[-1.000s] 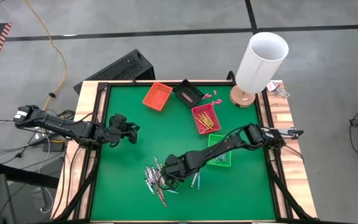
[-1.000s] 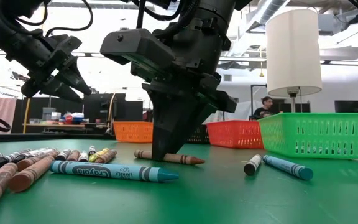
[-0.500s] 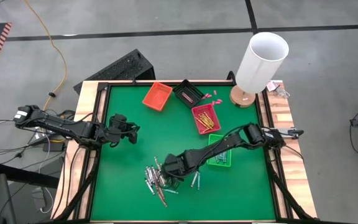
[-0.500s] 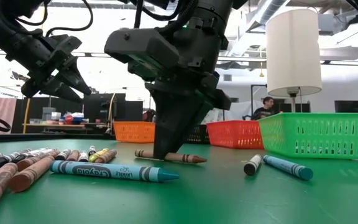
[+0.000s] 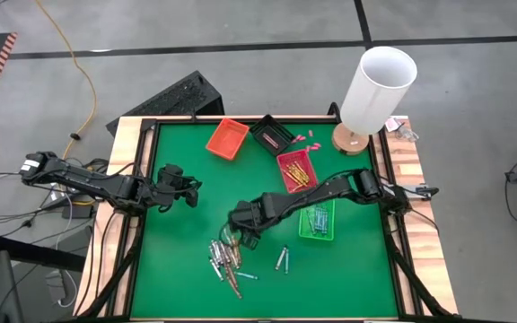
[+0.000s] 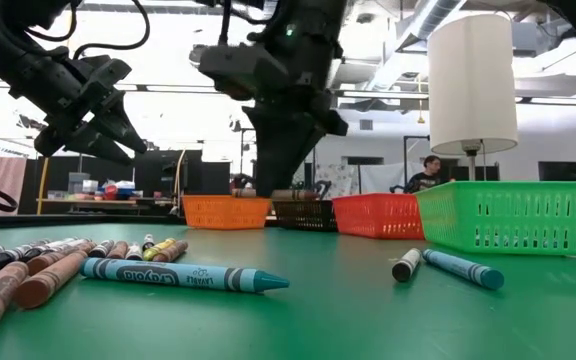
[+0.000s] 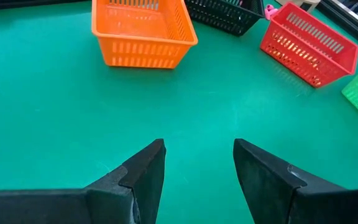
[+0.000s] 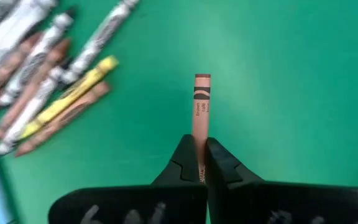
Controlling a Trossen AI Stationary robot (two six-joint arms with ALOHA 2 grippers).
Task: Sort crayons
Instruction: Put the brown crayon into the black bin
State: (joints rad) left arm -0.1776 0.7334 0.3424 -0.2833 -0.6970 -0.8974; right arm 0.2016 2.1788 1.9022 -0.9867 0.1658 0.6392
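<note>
Gripping a brown crayon [image 8: 201,109] above the green mat [image 5: 187,260], your right gripper [image 8: 202,163] is clenched; your left gripper [image 7: 197,158] waits spread apart near the mat's edge.

Your right arm reaches in from the right side and stretches far across toward the middle of the surface. Your right hand [image 5: 243,218] is lifted up off the surface, and its two fingers [image 8: 219,165] are squeezed tight on a brown crayon [image 8: 201,109] that sticks straight out past the tips. Your left arm comes in from the left side and waits there. Your left hand [image 5: 185,190] hangs above the surface with its two fingers [image 7: 148,168] spread apart and nothing between them.
</note>
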